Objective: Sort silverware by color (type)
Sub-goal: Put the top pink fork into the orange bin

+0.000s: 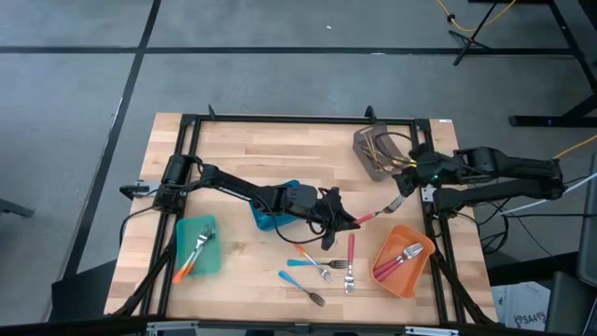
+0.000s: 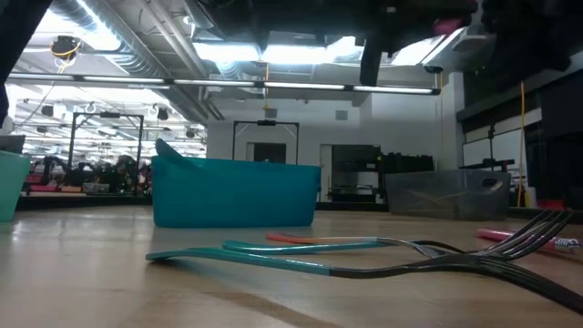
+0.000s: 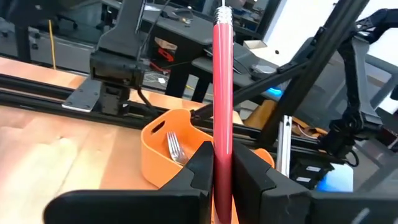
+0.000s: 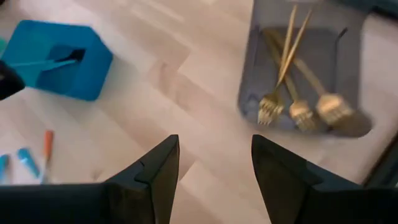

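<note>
Red-handled metal fork [image 3: 222, 93] pinched in my left gripper [image 1: 347, 219], raised over mid-table.
I see the left fingers [image 3: 200, 163] pressed on its handle, beside the blue bin [image 1: 272, 217]. My right gripper [image 4: 214, 163] hangs with fingers spread near the grey bin [image 4: 354, 68] of gold forks [image 4: 289, 65]. More red-handled forks [image 1: 399, 259] lie in the orange bin [image 1: 417, 276]; blue- and orange-handled forks [image 1: 315, 271] lie loose on the wooden table [image 1: 280, 149].

High overhead; low level at tabletop; both see blue bin [image 1: 272, 217].
</note>
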You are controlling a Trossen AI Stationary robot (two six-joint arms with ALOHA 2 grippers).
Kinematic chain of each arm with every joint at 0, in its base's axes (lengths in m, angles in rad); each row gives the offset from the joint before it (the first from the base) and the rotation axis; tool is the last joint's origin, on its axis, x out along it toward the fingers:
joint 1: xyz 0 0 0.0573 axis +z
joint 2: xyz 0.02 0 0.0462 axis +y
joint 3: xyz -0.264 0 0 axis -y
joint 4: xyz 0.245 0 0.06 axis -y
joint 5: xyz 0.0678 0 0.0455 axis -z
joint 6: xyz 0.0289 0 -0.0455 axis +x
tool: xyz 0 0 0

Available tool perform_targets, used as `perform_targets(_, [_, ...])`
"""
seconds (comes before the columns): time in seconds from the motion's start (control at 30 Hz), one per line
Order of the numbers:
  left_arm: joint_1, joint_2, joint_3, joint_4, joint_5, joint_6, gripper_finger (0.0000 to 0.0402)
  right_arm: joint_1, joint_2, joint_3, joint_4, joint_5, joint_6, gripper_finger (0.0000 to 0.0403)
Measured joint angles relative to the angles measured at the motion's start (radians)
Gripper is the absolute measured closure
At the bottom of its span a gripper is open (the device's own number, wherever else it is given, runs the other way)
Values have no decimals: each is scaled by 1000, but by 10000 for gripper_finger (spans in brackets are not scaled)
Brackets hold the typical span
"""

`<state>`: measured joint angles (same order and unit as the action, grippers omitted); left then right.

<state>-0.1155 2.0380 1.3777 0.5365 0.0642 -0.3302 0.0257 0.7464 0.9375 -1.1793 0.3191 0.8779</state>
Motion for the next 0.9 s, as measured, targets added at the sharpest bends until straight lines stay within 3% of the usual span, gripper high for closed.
perform_targets(0.2, [10, 0, 0, -49, -79, 0, 376, 0, 2, 0, 2, -187, 100, 215])
perform_targets(0.43, [38, -2, 0, -55, -192, 2, 376, 1, 2, 0, 2, -267, 237, 215])
perform_targets(0.67, [82, -2, 0, -106, -248, 0, 376, 1, 2, 0, 21, -198, 302, 215])
perform_targets(0.9, [136, -2, 0, -109, -287, -4, 376, 1, 27, 0, 198, -95, 260, 215])
